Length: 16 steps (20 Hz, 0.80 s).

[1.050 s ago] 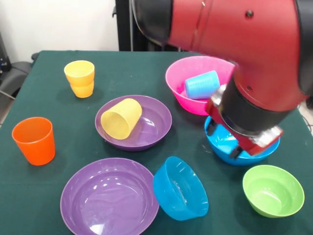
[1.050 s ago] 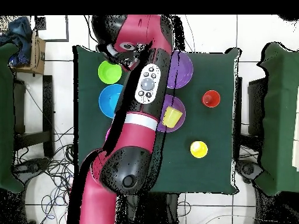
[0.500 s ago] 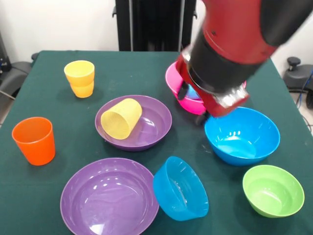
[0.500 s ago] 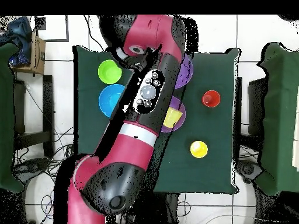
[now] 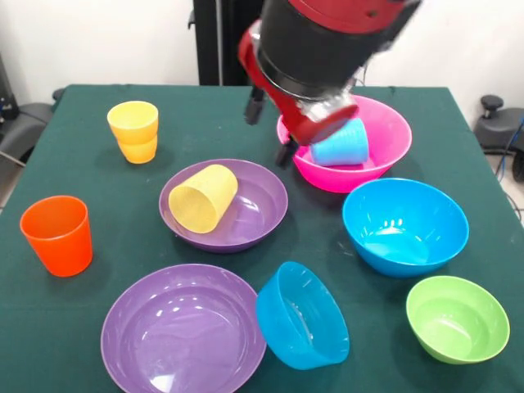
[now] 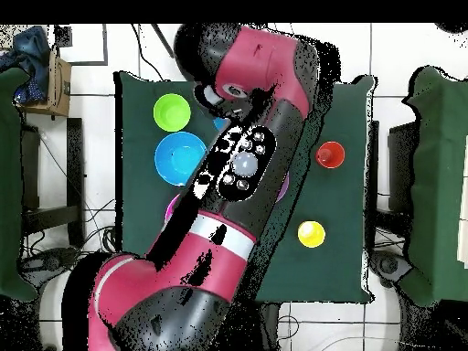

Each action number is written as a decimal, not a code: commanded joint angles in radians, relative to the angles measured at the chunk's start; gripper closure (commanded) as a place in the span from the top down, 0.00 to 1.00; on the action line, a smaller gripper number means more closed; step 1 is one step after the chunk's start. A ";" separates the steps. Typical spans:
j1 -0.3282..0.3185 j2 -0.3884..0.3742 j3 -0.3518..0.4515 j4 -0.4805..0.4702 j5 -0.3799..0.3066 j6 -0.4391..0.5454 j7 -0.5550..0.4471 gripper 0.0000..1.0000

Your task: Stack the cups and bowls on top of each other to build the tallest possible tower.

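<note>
a green-covered bench [image 5: 90, 180] holds cups and bowls scattered singly, so hardly any tower exists yet. the red and black robot arm [image 5: 327, 41] reaches down from above, and its gripper [image 5: 268, 131] hangs just left of the big pink bowl [image 5: 385, 155], above the bare cloth between that bowl and the far purple bowl [image 5: 262, 205]. two dark fingertips [image 5: 254, 106] show, spread apart with nothing between them, so the gripper appears released and empty. a light blue cup [image 5: 340, 143] lies on its side inside the pink bowl, and a ribbed pale yellow cup [image 5: 202, 197] lies on its side in the far purple bowl; both would likely need righting or lifting out before those bowls can nest. at the far left, a single amber-yellow cup stands upright. an orange cup [image 5: 57, 235] stands upright alone near the left edge. a second purple bowl [image 5: 164, 336] sits empty at the near edge, with a small blue bowl [image 5: 301, 315] tipped against its right rim. a big blue bowl [image 5: 405, 225] and a small green bowl [image 5: 457, 318] sit upright and empty on the right. in the overhead view the arm [image 6: 242, 164] covers most of the middle of the bench.
</note>
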 commanded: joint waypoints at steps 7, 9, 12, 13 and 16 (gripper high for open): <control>0.010 -0.185 0.312 0.469 -0.140 -0.451 -0.260 1.00; 0.006 -0.201 0.328 0.497 -0.142 -0.497 -0.227 1.00; -0.005 -0.208 0.345 0.500 -0.158 -0.493 -0.214 1.00; -0.008 -0.211 0.349 0.497 -0.171 -0.492 -0.216 1.00; -0.005 -0.214 0.342 0.488 -0.206 -0.475 -0.206 1.00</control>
